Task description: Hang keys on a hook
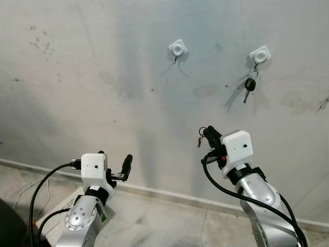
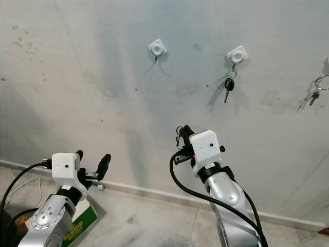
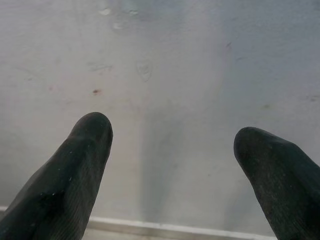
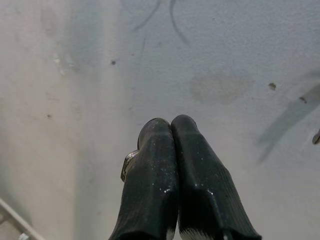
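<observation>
Two white hooks are stuck on the grey wall. The left hook (image 1: 177,49) is bare, and the right hook (image 1: 260,54) carries a black-headed key (image 1: 249,85). My right gripper (image 1: 211,131) is raised below and between these hooks, a short way off the wall, shut on a small bunch of keys (image 1: 200,139) that pokes out beside the fingers. In the right wrist view the fingers (image 4: 190,165) press together with a metal ring (image 4: 129,163) at their side. My left gripper (image 1: 114,158) is held low at the left, open and with nothing in it.
Another set of keys (image 2: 314,96) hangs from a ring at the far right of the wall. A white skirting board (image 1: 164,194) runs along the wall's foot. A green-labelled box (image 2: 77,226) and black cables (image 1: 41,188) lie near my left arm.
</observation>
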`<state>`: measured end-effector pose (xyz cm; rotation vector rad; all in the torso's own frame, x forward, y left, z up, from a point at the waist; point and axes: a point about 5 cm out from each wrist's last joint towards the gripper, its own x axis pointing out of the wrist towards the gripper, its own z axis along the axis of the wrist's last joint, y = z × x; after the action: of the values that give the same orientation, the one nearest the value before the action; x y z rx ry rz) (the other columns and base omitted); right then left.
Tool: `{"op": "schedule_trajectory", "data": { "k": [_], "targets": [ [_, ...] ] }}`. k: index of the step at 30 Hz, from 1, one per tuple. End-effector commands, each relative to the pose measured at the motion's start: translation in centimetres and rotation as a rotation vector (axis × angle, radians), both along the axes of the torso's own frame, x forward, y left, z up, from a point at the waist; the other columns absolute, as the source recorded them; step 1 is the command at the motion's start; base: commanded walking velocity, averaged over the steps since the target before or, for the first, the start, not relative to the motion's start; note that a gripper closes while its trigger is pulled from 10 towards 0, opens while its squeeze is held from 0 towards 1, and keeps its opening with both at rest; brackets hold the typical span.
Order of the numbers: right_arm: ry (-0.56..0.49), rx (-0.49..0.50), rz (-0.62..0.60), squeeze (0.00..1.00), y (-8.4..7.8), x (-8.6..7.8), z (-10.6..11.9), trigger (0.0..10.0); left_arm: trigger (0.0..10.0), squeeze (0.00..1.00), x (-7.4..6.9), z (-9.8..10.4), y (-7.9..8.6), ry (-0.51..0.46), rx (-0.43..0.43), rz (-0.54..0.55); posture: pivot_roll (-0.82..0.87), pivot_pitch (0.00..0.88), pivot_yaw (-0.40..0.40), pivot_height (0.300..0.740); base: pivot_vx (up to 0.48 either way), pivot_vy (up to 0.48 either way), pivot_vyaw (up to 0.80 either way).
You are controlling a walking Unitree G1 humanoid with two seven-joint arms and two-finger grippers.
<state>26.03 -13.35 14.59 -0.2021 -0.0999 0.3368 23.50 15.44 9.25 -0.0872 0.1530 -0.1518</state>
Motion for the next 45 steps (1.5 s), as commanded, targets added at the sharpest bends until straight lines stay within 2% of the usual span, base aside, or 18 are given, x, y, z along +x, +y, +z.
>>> {"op": "schedule_trajectory", "data": {
  "k": [1, 15, 19, 25, 31, 33, 35, 39, 45],
  "targets": [
    [-0.009, -0.003, 0.014, 0.0, 0.3, 0.1, 0.1, 10.0, 10.0, 0.0, 0.0, 0.2, 0.2, 0.0, 0.009, 0.002, -0.05, 0.0, 0.077, 0.74, 0.307, 0.0, 0.0],
    [-0.001, -0.004, 0.003, 0.0, 0.2, -0.3, -0.1, 10.0, 10.0, 0.0, 0.1, 0.0, 0.1, 0.02, 0.012, -0.014, -0.06, 0.0, 0.083, 0.74, 0.309, 0.0, 0.0],
    [0.0, -0.004, 0.004, 0.0, 0.2, -0.4, -0.2, 10.0, 10.0, 0.0, 0.0, -0.2, 0.3, 0.031, 0.002, -0.001, -0.06, 0.0, 0.082, 0.74, 0.0, 0.0, 0.0],
    [0.002, -0.005, 0.016, 0.0, 0.1, -0.8, -0.2, 10.0, 10.0, 0.0, -0.5, -0.3, 1.1, 0.034, 0.052, 0.039, -0.05, 0.0, 0.08, 0.74, 0.0, 0.0, 0.0],
    [0.058, -0.033, -0.003, 0.0, -1.9, -2.8, -1.1, 10.0, 10.0, 0.0, -1.9, -0.6, 2.2, 0.055, 0.084, 0.05, -0.05, 0.0, 0.081, 0.74, 0.0, 0.0, 0.0],
    [0.062, -0.033, -0.008, 0.0, -2.0, -2.8, -1.1, 10.0, 10.0, 0.0, -1.9, -0.6, 2.2, 0.054, 0.084, 0.05, -0.05, 0.0, 0.082, 0.74, 0.0, 0.0, 0.0],
    [0.05, -0.028, 0.0, 0.0, -1.6, -2.4, -0.8, 10.0, 10.0, 0.0, -1.8, -0.5, 2.1, 0.048, 0.089, 0.045, -0.05, 0.0, 0.082, 0.74, 0.0, 0.0, 0.0],
    [-0.008, -0.051, 0.113, 0.0, 0.7, -1.1, 0.7, 10.0, 10.0, 0.0, -1.6, 0.1, 1.6, 0.019, 0.107, 0.023, -0.04, 0.0, 0.088, 0.74, 0.0, 0.0, 0.0],
    [-0.055, 0.018, 0.152, 0.0, 2.0, 1.0, 2.8, 10.0, 10.0, 0.0, -2.0, 0.8, 1.4, -0.014, 0.106, -0.032, -0.02, 0.0, 0.089, 0.74, 0.0, 0.0, 0.0]
  ]
}}
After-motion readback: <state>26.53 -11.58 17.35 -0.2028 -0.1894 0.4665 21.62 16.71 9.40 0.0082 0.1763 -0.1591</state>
